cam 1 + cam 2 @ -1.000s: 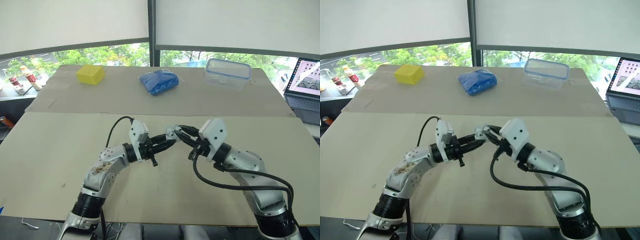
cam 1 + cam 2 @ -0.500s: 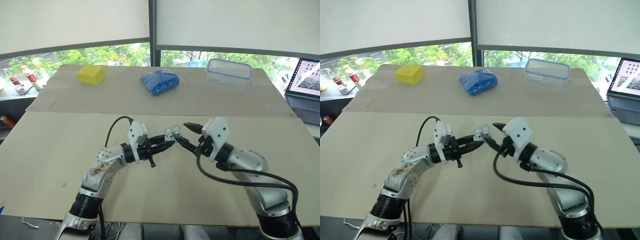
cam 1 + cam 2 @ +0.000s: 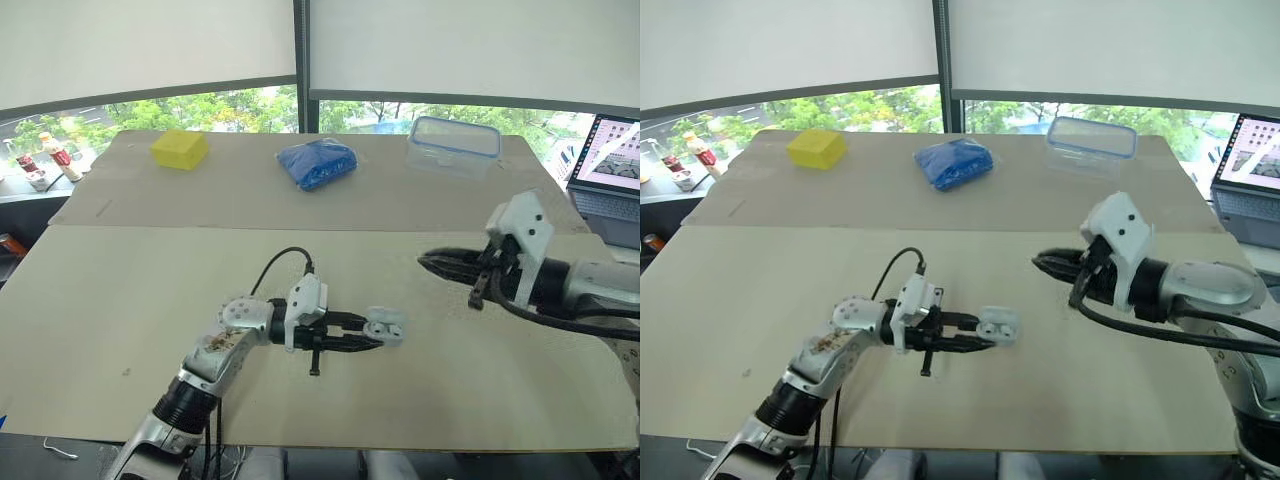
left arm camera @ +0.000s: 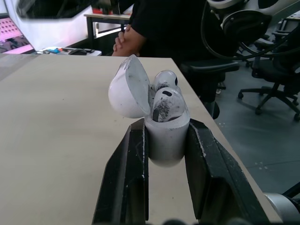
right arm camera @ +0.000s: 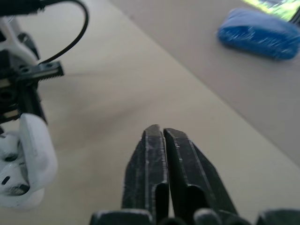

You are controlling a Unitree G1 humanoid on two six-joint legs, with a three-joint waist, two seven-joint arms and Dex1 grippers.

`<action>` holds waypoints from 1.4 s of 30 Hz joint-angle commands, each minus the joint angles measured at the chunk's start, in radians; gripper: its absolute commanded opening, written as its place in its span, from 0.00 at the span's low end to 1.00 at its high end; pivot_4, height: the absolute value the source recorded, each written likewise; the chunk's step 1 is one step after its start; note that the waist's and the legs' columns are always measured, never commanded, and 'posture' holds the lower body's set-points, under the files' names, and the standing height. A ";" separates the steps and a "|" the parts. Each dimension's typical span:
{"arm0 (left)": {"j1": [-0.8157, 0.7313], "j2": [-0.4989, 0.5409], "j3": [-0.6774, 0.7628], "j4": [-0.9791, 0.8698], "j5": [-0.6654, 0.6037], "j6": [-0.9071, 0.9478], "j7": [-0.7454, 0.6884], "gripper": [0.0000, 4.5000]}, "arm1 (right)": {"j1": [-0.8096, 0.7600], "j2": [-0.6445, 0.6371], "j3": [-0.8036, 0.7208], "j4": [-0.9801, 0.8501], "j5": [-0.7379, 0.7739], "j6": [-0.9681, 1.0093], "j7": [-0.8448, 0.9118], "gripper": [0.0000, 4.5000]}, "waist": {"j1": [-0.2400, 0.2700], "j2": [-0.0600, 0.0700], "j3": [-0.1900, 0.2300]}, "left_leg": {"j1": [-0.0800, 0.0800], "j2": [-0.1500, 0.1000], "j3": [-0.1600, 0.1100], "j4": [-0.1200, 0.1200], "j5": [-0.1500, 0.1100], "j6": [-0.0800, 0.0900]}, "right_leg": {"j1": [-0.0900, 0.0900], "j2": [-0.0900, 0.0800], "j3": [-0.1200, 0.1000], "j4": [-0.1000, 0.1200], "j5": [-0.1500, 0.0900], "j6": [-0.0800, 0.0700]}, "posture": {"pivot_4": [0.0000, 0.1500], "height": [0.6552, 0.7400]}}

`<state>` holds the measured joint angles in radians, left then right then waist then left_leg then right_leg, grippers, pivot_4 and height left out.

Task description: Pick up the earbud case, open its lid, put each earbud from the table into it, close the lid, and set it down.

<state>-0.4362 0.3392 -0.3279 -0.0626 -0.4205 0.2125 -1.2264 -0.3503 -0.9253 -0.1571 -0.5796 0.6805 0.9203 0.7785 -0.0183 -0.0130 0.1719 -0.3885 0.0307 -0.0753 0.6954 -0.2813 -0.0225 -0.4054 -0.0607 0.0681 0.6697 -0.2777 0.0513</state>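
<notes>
Beige counter (image 3: 120,300) under windows. Left claw (image 3: 372,333) clamped on earbud case (image 3: 388,323), mid-counter; lid (image 4: 127,89) swung open, both earbuds (image 4: 165,105) seated. Right claw (image 3: 432,265), fingers together, empty, points toward the case from well to its right. Judged the free arm for shutting the lid.

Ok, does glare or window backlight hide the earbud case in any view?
Left eye view: bright windows at the back, yet the earbud case in the left gripper stands out cleanly, no glare. Left wrist view: evenly lit, open lid and both earbuds plain. Right wrist view: the case pale but not washed out.
</notes>
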 commanded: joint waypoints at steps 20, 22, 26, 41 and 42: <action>-0.136 -0.014 -0.011 0.152 0.010 0.354 0.059 0.13 | 0.226 0.009 -0.088 -0.241 0.271 0.073 -0.119 0.00 | 0.004 0.000 0.000 | 0.000 0.000 0.000 0.000 0.000 0.000 | 0.001 0.000 0.000 -0.001 0.000 0.000 | 1.00 0.36; -0.207 -0.048 0.001 0.256 0.027 0.389 0.085 0.13 | 0.257 0.013 -0.072 -0.252 0.225 0.051 -0.146 0.00 | 0.005 -0.001 0.000 | 0.000 0.000 -0.001 0.000 0.000 0.000 | 0.001 0.000 0.000 -0.001 0.000 0.001 | 1.00 0.36; -0.298 -0.081 0.003 0.403 0.061 0.407 0.093 0.13 | 0.314 0.001 -0.021 -0.268 0.108 -0.013 -0.163 0.00 | 0.006 -0.001 0.000 | -0.001 -0.001 -0.001 0.001 0.000 0.000 | 0.001 0.000 0.000 -0.003 0.000 0.001 | 1.00 0.36; -0.310 0.045 0.001 0.449 0.215 0.225 0.053 1.00 | 0.347 -0.025 -0.007 -0.218 -0.054 -0.118 -0.108 0.06 | -0.002 -0.001 0.000 | 0.000 0.000 -0.001 0.000 0.000 0.000 | 0.001 0.000 0.000 -0.002 0.000 0.001 | 1.00 0.36; -0.291 0.079 0.007 0.415 0.220 0.195 0.036 1.00 | 0.347 -0.040 -0.006 -0.214 -0.067 -0.133 -0.088 0.13 | -0.005 -0.001 0.000 | 0.000 0.000 -0.001 0.000 0.000 0.000 | 0.001 0.000 0.000 -0.002 0.000 0.001 | 1.00 0.36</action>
<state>-0.7479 0.3697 -0.3496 0.4055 -0.2186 0.4551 -1.1671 0.0054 -0.9417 -0.1390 -0.7877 0.6346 0.8326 0.6601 -0.0234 -0.0136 0.1722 -0.3888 0.0304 -0.0759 0.6953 -0.2812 -0.0225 -0.4052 -0.0605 0.0681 0.6675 -0.2776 0.0520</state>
